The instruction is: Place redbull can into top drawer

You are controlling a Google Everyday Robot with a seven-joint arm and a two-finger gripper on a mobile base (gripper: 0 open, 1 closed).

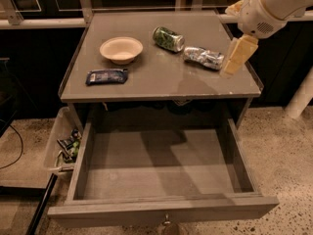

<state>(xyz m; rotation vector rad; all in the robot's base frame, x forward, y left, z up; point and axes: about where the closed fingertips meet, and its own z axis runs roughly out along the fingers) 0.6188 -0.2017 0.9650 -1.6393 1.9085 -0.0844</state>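
Observation:
The redbull can [204,58], slim, silvery and crinkled with bluish marks, lies on its side on the grey table top [161,77] at the right. My gripper [236,57] hangs from the white arm just right of the can, well above the table's right side, with its pale fingers pointing down. It holds nothing that I can see. The top drawer [161,210] is pulled fully open below the table, its grey inside bare, with a small metal knob at the front centre.
A green-patterned can [168,38] lies behind the redbull can. A pale bowl [121,49] and a flat dark-blue snack packet [106,76] sit on the table's left half. A pale plastic bin [62,142] with wrappers stands left of the drawer.

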